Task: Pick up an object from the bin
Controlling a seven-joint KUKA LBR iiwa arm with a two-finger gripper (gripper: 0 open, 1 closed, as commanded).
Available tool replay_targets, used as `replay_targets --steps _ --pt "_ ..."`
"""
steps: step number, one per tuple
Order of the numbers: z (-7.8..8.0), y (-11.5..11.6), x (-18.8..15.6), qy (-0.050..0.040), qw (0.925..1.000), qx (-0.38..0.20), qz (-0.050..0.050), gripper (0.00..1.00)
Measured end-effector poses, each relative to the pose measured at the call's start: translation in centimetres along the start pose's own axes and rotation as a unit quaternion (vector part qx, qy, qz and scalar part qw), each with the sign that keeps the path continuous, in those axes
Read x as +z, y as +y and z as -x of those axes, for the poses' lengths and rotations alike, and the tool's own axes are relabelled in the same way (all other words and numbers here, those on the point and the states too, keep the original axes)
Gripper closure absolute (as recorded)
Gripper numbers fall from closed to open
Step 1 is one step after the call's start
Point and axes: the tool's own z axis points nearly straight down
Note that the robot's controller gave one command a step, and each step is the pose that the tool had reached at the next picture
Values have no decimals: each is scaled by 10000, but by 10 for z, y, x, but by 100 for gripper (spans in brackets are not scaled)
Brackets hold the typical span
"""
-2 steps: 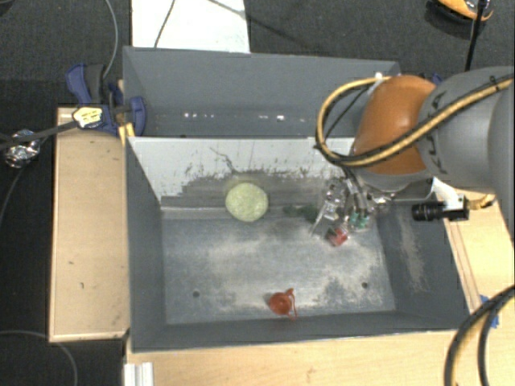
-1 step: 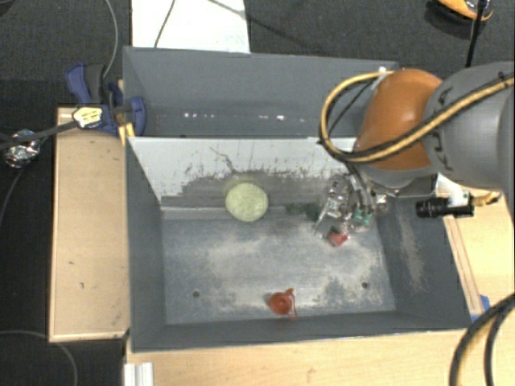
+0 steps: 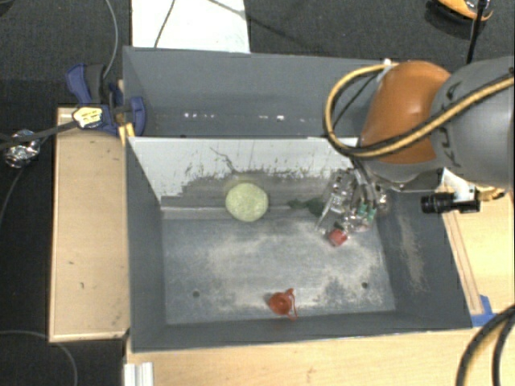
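My gripper hangs over the right back part of the bin floor, pointing down and to the left. A small red piece sits right at its lower end; whether it is held or lies on the floor beneath I cannot tell. A pale green ball rests near the back wall, well to the gripper's left. A second small red crumpled thing lies by the front wall, left of and nearer than the gripper.
The arm, with its orange cover and looped cables, reaches in over the bin's right back corner. The bin's sloped walls rise close behind and to the right of the gripper.
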Motion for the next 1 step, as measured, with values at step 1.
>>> replay_targets --steps 1 --pt "1 0 -18 -7 10000 0 4 100"
